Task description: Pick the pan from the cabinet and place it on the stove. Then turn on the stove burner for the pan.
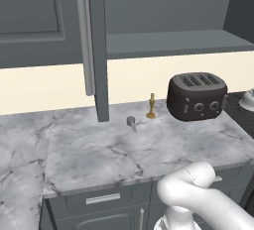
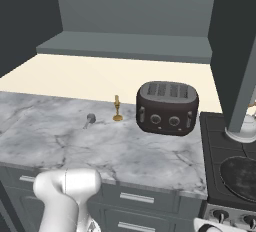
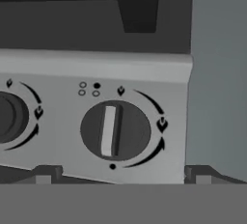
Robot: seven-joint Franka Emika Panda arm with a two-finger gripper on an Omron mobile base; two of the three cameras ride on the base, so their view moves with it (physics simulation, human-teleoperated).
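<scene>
- facing the stove's control panel (image 3: pixel 58 73) square on, the hand view has one round dark knob (image 3: pixel 115 130) dead ahead, centred between the two finger tips of the claw (image 3: pixel 120 175) low in the picture.
- the knob's pale grip bar stands nearly upright, its long axis running from the flame mark above to the dot below; by my reading the claw must close across that bar from either side and then roll.
- the claw is spread wide with nothing between the tips, and seems a little short of the knob, not touching it.
- a second knob (image 3: pixel 10 117) sits just beside it, cut by the picture's edge; i judge it the main thing to avoid grabbing by mistake.
- the pan (image 2: pixel 240 175) seems to lie already on the stove (image 2: pixel 215 141) in the right base view, as a dark round shape on the near burner, so the burner step is what remains.
- a kettle-like white thing (image 2: pixel 243 132) stands behind the pan.
- the toaster (image 2: pixel 167 107), a small gold candlestick (image 2: pixel 117 109) and a grey object (image 2: pixel 90 120) stand on the marble counter (image 2: pixel 60 141), well apart from the knobs.
- the cabinet (image 1: pixel 101 45) hangs open above the counter, its shelf (image 1: pixel 173 43) bare as far as i can see.
</scene>
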